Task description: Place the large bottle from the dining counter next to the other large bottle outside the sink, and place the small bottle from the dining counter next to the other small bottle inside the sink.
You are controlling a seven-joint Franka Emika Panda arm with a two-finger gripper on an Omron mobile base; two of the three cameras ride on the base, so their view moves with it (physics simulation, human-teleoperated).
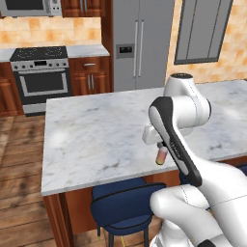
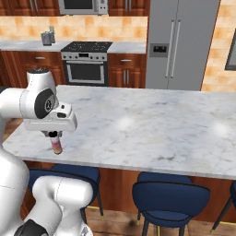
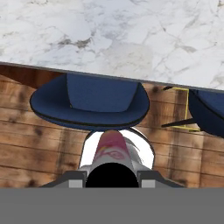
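The small bottle (image 1: 161,156) (image 2: 56,145) (image 3: 111,148), pale orange-pink with a dark cap, hangs upright from my gripper (image 1: 160,146) (image 2: 55,135) (image 3: 111,176), which is shut on its cap end. It is held at the front edge of the dining counter (image 1: 96,135) (image 2: 152,124) (image 3: 131,35), a white-grey marble top. In the hand view the bottle's body points down over a blue stool and the wooden floor, just off the counter's edge. The large bottle, the other bottles and the sink are out of view.
Blue stools (image 1: 120,202) (image 2: 170,193) (image 3: 89,103) stand tucked under the counter's front edge. Beyond the counter are a stove (image 1: 41,72) (image 2: 85,62) and a steel fridge (image 1: 140,43) (image 2: 179,41). Wooden floor lies to the counter's left.
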